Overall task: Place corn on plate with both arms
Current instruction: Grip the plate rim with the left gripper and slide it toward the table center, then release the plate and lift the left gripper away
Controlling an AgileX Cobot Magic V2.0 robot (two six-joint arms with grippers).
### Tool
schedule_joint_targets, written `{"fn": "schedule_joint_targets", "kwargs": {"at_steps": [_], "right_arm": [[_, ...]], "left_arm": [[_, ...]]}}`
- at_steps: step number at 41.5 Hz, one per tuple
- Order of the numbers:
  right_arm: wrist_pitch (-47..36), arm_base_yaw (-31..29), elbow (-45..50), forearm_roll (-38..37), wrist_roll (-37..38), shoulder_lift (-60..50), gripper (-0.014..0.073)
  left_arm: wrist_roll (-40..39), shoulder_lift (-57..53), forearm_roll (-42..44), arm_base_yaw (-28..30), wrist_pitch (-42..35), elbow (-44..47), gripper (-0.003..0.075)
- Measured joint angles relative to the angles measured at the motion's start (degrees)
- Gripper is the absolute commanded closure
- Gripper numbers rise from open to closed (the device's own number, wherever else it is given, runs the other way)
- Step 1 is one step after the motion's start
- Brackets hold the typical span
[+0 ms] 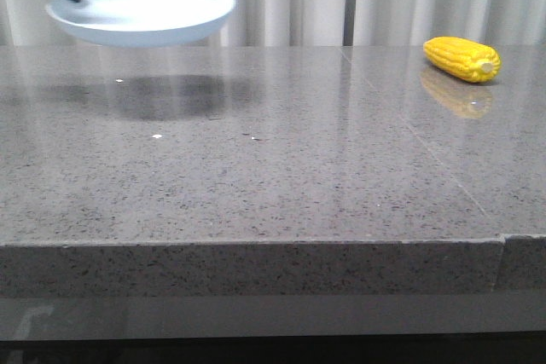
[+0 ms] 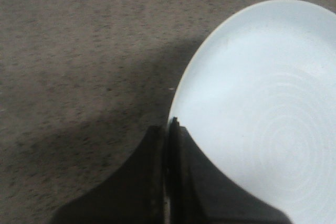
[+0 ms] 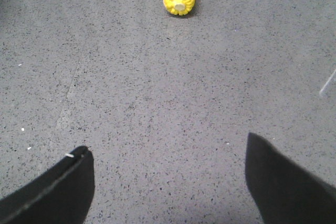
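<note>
the plate [image 1: 142, 11] is held above the table's left side, pinched at its rim by the left gripper [image 2: 169, 129], while far right the corn [image 1: 461, 59] (stiff, bumpy, likely to roll) is best taken across its middle by the wide-open right gripper [image 3: 168, 174].

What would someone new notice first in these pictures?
The plate hangs in the air above the table's far left, pinched at its rim by the left end effector. The bright yellow corn lies alone at the far right, ahead of the open right end effector.
</note>
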Motion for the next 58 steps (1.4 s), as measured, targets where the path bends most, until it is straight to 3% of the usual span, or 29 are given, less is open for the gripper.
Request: {"fn": "schedule_joint_targets", "kwargs": {"at_steps": [13, 29, 32, 38, 41, 58], "right_arm": [[0.0, 0.0, 0.0, 0.0, -0.1, 0.0, -0.0020], [0.0, 0.0, 0.0, 0.0, -0.1, 0.0, -0.0020], [0.0, 0.0, 0.0, 0.0, -0.1, 0.0, -0.0020], [0.0, 0.0, 0.0, 0.0, -0.1, 0.0, -0.0020], [0.0, 0.0, 0.0, 0.0, -0.1, 0.0, -0.0020], [0.1, 0.0, 0.0, 0.0, -0.1, 0.0, -0.0020]], "left_arm": [[-1.3, 3.9, 0.6, -10.3, -2.3, 0.0, 0.0740], [-1.5, 9.4, 1.1, -14.3, -2.7, 0.0, 0.0738], [-1.5, 9.5, 1.4, -14.4, -2.7, 0.0, 0.0698], [-1.5, 9.5, 1.5, -14.4, -2.8, 0.0, 0.0453], [-1.5, 9.5, 1.9, -14.4, -2.9, 0.0, 0.0374], [-3.0, 0.4, 9.6, -14.8, -2.3, 0.0, 0.0359]]}}
